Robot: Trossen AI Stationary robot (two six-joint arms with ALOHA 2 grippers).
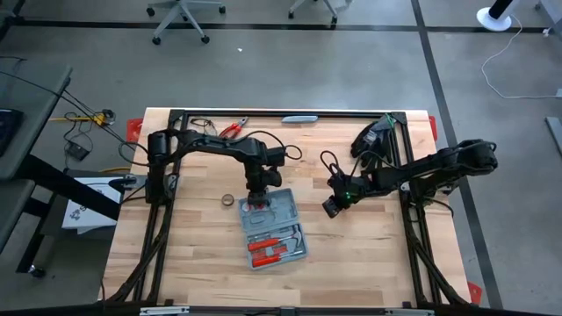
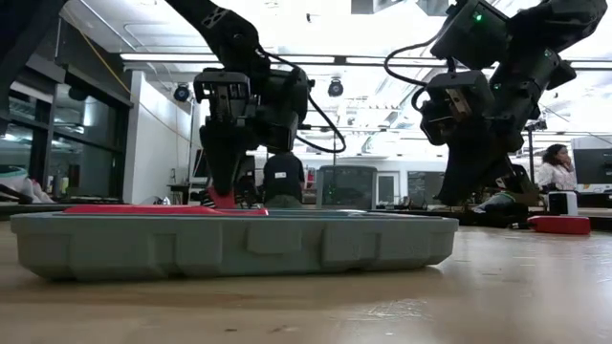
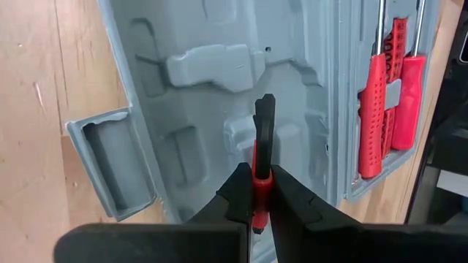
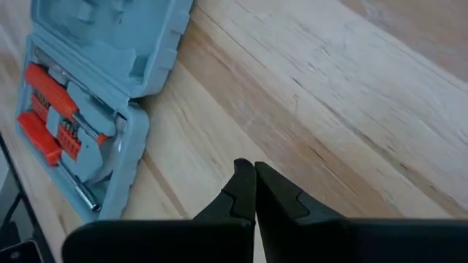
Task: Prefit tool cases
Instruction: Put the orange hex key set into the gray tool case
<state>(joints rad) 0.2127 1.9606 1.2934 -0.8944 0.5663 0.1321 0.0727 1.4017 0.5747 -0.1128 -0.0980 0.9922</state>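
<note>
A: What fills the scene?

B: A wooden table [image 1: 369, 254] inside a dark frame, with both arms reaching in from the far corners. The case [image 1: 274, 232] lies open and flat near the middle, slightly toward the left arm's side, its grey moulded inside facing up.

A: What's inside it?

B: Red-handled tools [image 1: 268, 248] sit in the half nearer the front edge. The other half, under the left arm, shows bare slots in the wrist view.

A: And the left gripper?

B: The left gripper [image 3: 261, 191] hangs right over that bare half, fingers pinched tight on a small tool [image 3: 263, 142] with a red handle and a dark tip pointing at the moulded slots.

A: The right one?

B: The right gripper [image 4: 254, 191] hovers above bare wood just beside the case, fingers pressed together, holding nothing.

A: Anything smaller?

B: Red pliers [image 1: 234, 129] by the far edge, and a small ring [image 1: 227, 200] near the case's corner.
</note>
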